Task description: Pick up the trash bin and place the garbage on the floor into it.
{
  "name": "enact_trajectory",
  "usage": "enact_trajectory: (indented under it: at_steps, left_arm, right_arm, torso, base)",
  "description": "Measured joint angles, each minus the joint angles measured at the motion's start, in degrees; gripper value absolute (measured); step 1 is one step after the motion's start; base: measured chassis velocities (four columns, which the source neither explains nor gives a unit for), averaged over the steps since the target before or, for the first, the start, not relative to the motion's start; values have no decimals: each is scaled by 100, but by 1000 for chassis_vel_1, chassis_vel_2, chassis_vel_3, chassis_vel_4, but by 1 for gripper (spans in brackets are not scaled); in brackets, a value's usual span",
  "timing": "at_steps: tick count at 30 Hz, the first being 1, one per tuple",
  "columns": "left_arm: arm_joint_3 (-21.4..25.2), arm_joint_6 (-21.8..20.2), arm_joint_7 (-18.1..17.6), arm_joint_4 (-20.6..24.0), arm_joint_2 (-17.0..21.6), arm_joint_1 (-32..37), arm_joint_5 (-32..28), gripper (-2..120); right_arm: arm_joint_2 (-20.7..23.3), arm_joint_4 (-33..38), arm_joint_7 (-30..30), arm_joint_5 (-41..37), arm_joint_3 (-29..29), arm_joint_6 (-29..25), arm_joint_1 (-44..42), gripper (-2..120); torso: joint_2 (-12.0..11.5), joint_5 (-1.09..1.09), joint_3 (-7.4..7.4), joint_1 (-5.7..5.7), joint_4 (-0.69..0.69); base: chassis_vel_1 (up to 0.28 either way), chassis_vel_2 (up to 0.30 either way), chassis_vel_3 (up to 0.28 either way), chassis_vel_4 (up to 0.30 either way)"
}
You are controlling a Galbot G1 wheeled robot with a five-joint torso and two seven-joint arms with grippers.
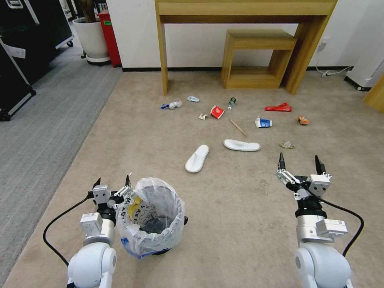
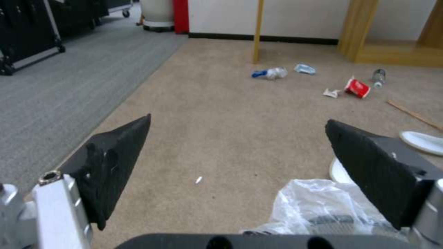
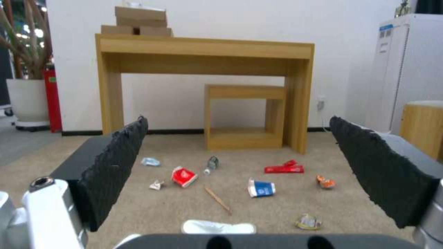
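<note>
Trash bin [image 1: 154, 218] stands on the carpet [image 1: 240, 208] near left, its clear liner crinkled around the rim. Left pincer [image 1: 112, 183] sits just left of the bin beside the rim, fingers apart, gripping nothing. Right pincer [image 1: 301, 161] hovers near right, well apart from the bin, fingers spread wide and empty. Two white slippers [image 1: 197, 158] lie mid-floor; red paper cup [image 1: 217, 112], blue-white carton [image 1: 263, 123] and wooden stick [image 1: 238, 127] lie farther off, before the wooden table [image 1: 244, 12].

The trash bin [image 1: 154, 218] wears a crinkled, glossy clear plastic liner. Beyond it, matt white cloth slippers [image 1: 197, 159] lie on rough beige carpet [image 1: 240, 208]. The left end effector [image 2: 237, 152] has coarse black foam pads [image 2: 115, 162] on brushed metal.
</note>
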State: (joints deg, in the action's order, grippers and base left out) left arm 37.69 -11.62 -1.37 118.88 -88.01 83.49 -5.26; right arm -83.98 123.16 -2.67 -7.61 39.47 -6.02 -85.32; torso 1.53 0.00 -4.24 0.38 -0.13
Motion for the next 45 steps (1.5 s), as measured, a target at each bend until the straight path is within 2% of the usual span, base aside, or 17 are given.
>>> enact_trajectory:
  at_steps: [21,39,43,45]
  left_arm:
    - [-86,30,-10,-84,-49,-41,13,100]
    - [-128,78,-6,-113,-106,-7,104,100]
    - [-203,10,-17,-130,25,-24,-34,100]
    - [-293,-208,-136,-130,248,-72,-429,100]
  right_arm:
    - [41,-1,24,-72,41,185,80,100]
    - [65,-38,-17,-103,38,-34,76,100]
    - [115,0,-67,-192,32,73,50,100]
    - [172,35,-125,-281,37,203,22,100]
  torso:
    - [0,0,0,0,0]
    - [0,0,0,0,0]
    - [0,0,0,0,0]
    - [0,0,0,0,0]
  base:
    - [0,0,0,0]
    - [0,0,0,0]
    - [0,0,0,0]
    - [0,0,0,0]
